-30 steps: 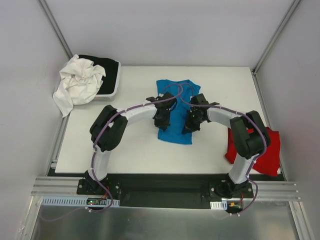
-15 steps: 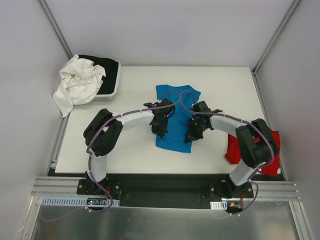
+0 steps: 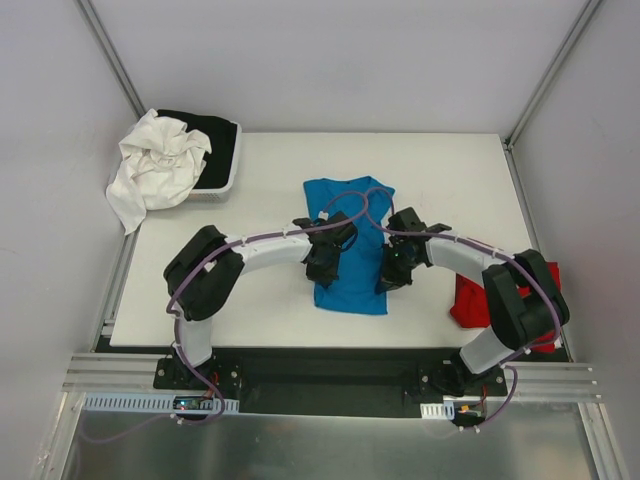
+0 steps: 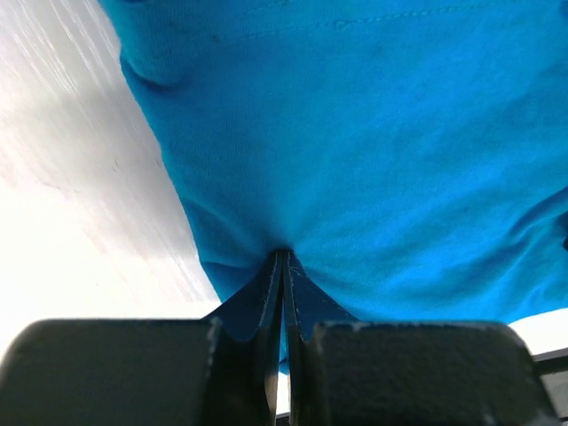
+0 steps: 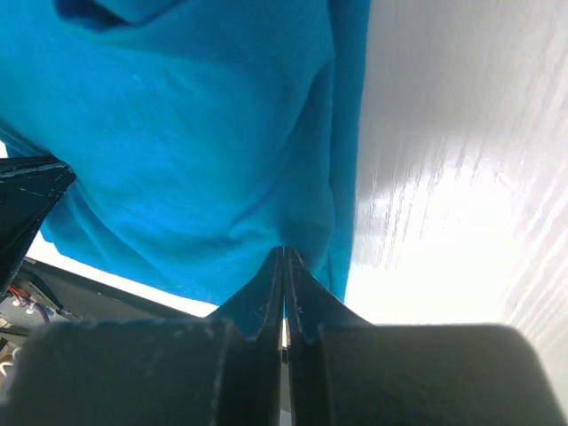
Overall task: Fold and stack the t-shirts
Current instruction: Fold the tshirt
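- No text, label, brand or number is legible on the turquoise t-shirt (image 3: 355, 272), the red t-shirt (image 3: 468, 302) or the white table (image 3: 450, 180).

White left arm (image 3: 265, 248) and right arm (image 3: 460, 250) with black joints (purple cables (image 3: 366, 205) trailing).

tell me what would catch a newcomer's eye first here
The bright turquoise t-shirt in the middle of the table catches the eye, with the left gripper and right gripper each pinched shut on one side of it. Next comes the red t-shirt at the right edge, partly hidden by the right arm, and the crumpled white garment spilling out of a tray at the far left corner.
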{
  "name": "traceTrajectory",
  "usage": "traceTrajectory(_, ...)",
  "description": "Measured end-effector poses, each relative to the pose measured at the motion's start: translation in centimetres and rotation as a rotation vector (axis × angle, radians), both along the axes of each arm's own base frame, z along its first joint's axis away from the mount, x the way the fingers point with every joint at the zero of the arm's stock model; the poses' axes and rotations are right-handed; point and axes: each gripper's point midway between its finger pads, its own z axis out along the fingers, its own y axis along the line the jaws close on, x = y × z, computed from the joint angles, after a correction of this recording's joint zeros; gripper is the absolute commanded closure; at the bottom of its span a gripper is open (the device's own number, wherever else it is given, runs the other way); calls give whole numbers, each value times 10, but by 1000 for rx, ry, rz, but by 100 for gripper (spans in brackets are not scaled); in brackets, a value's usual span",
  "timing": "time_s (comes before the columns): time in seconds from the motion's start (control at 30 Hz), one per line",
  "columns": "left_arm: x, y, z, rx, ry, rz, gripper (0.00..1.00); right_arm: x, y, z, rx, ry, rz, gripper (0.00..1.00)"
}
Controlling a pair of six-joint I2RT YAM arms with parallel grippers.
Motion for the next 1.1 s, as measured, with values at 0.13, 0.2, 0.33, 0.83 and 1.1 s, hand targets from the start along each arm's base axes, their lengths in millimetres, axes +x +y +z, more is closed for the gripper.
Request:
traceTrajectory(0.13, -7, 1, 0, 5, -1, -4, 100, -5, -3, 2, -7, -4, 0, 99)
traceTrajectory(0.2, -11, 2, 0, 7, 1, -5, 100, -8, -4, 2, -12, -5, 0, 99)
traceTrajectory(0.33, -17, 5, 0, 10, 5, -2, 62, -13, -2, 3, -14, -1, 7, 60)
traceTrajectory(0.83, 121, 20, 144, -101, -285, 193, 2, 122, -8, 127, 73, -314, -69, 16)
traceTrajectory(1.1, 174, 43, 104, -56, -217, 249, 4, 161, -29, 88, 60, -195, -104, 9)
